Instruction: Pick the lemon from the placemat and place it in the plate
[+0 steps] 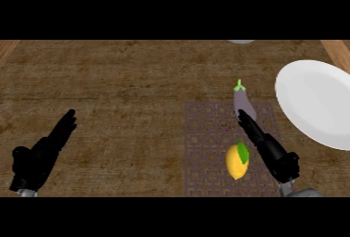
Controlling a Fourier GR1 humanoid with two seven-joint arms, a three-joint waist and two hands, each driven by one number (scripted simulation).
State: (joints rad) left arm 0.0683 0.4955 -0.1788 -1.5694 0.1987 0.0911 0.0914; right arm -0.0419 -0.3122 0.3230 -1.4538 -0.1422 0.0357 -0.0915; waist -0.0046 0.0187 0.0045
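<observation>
Right hand [275, 152] poised beside the lemon [237, 161] on the placemat [212, 152].

Head view: fingers straight, holding nothing; left hand [37, 157] rests open. The plate [318, 104] lies beyond the lemon; best to curl round the fruit, clear of the eggplant [243, 102].

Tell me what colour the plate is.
White, plain with no pattern. The plate shows best, and only, in the head view, at the right edge.

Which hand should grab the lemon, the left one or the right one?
Probably the right hand. It is open above the placemat, right beside the lemon, and the plate is on that side too. The left hand rests open far across the counter.
</observation>
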